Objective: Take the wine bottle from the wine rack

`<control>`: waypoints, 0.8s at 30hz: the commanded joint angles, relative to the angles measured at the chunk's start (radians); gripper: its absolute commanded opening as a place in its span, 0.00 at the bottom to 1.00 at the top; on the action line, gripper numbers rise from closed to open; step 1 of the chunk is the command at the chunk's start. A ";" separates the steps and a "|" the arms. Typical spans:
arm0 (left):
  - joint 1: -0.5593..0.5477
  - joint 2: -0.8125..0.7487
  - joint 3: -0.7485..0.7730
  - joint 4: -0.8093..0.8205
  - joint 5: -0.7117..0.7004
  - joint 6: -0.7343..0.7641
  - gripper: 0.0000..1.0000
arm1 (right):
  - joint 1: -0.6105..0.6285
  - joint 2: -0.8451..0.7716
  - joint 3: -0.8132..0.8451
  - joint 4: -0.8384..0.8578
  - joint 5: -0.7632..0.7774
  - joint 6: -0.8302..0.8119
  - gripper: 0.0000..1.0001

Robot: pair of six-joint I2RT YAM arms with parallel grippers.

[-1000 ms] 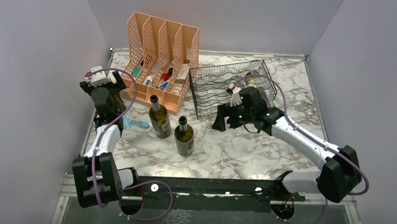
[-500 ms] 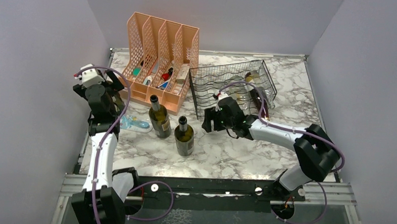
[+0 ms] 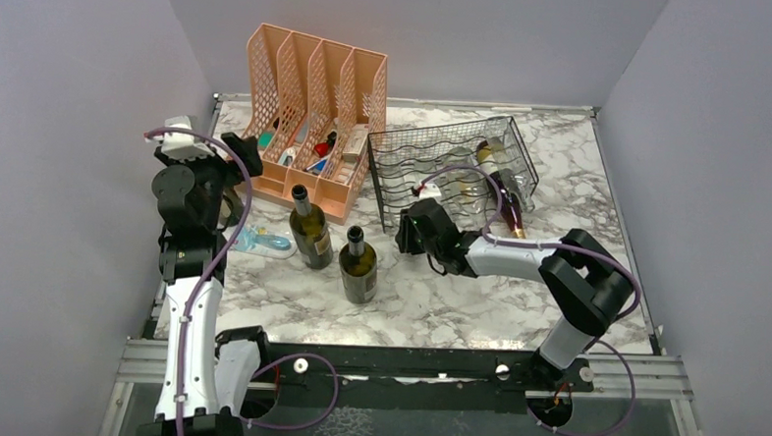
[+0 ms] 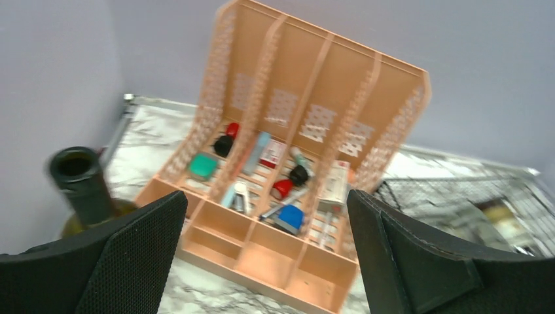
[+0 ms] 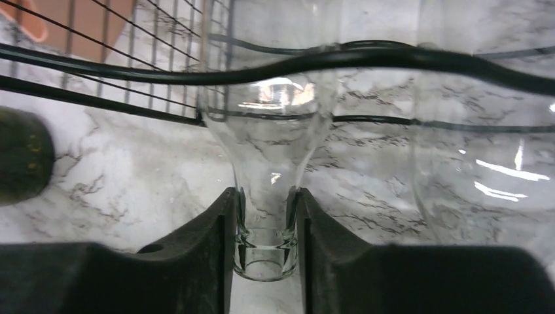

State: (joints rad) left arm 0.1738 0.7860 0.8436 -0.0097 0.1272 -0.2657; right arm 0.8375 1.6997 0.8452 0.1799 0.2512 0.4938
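Beyond the right gripper (image 5: 265, 203), the clear wine bottle (image 5: 268, 131) is running off-frame up top; the dark blob (image 5: 19, 157) leftward is getting cropped too.

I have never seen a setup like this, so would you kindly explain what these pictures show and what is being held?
Two robot arms are bolted at the near edge of a marble table. One picture looks down from above; the other two come from wrist cameras. On the table stand a peach plastic file organiser, a low black wire wine rack and three dark green bottles. The right gripper is closed on the neck of a clear glass wine bottle lying in the rack. The left gripper is open, holding nothing.
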 commanded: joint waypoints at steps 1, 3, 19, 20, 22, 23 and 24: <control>-0.052 -0.045 0.046 -0.019 0.200 0.005 0.99 | 0.018 -0.066 -0.055 0.005 0.022 -0.004 0.24; -0.073 -0.057 0.053 -0.019 0.251 0.004 0.99 | 0.018 -0.136 -0.102 -0.030 -0.023 0.004 0.15; -0.328 0.042 0.211 0.081 0.439 -0.025 0.98 | 0.020 -0.568 0.058 -1.069 -0.395 0.038 0.01; -0.347 0.050 0.222 0.083 0.434 -0.016 0.98 | 0.020 -0.589 0.086 -1.129 -0.409 0.033 0.01; -0.393 0.069 0.236 0.094 0.429 -0.006 0.98 | 0.020 -0.639 0.150 -1.224 -0.416 0.030 0.01; -0.420 0.080 0.241 0.097 0.426 0.000 0.97 | 0.020 -0.657 0.190 -1.268 -0.409 0.032 0.01; -0.460 0.090 0.244 0.105 0.420 0.004 0.96 | 0.020 -0.673 0.238 -1.306 -0.404 0.036 0.01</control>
State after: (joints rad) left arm -0.1944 0.8497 1.0473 0.0463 0.5278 -0.2867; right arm 0.8516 1.1088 0.9379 -0.8524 -0.0879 0.5438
